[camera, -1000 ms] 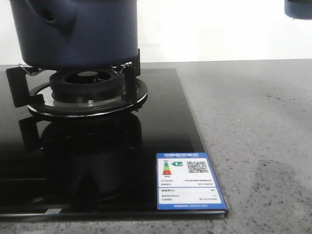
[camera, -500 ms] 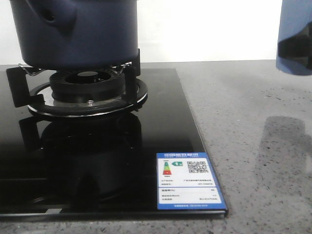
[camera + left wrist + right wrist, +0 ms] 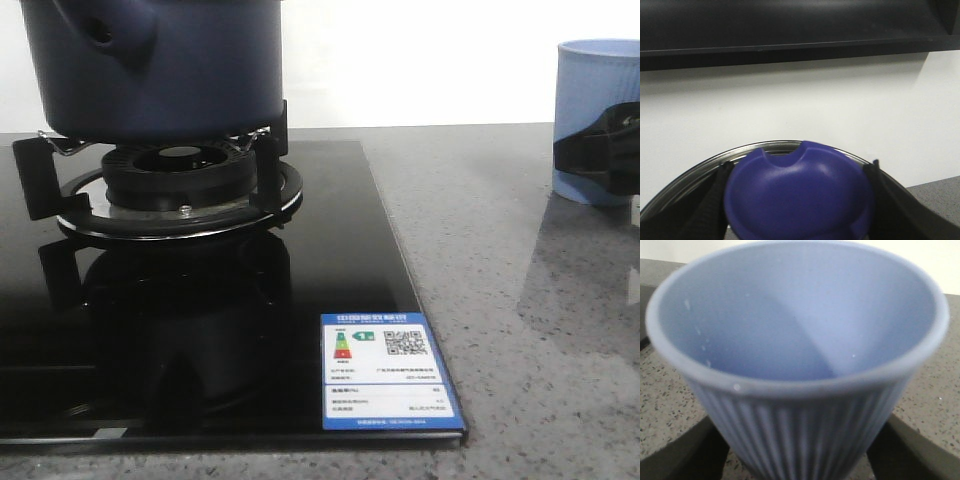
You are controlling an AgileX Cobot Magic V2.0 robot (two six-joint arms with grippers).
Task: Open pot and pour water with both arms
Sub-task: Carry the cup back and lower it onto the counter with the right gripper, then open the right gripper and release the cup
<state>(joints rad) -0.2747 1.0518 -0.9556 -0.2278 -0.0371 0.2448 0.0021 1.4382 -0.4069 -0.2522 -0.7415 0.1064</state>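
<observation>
The dark navy pot point(image 3: 160, 60) stands on the burner at the far left, its handle stub point(image 3: 105, 30) facing me; its top is cut off by the frame. My left gripper point(image 3: 797, 212) is shut on the blue knob point(image 3: 797, 195) of a steel-rimmed lid point(image 3: 700, 167), held up against a white wall. My right gripper point(image 3: 800, 460) is shut on the light-blue ribbed cup point(image 3: 800, 340), one finger point(image 3: 675, 455) on each side. The cup point(image 3: 600, 90) is upright at counter level on the far right, with a dark finger point(image 3: 600, 158) across it. No water shows inside the cup.
The black glass hob point(image 3: 200, 330) with its burner and pot stand point(image 3: 180, 190) fills the left. A blue-bordered energy label point(image 3: 385, 372) sits at the hob's front right corner. The grey speckled counter point(image 3: 500, 300) lies to the right, with a white wall behind.
The cup in my right gripper has come down from the top right corner to counter level. The pot has not moved.
</observation>
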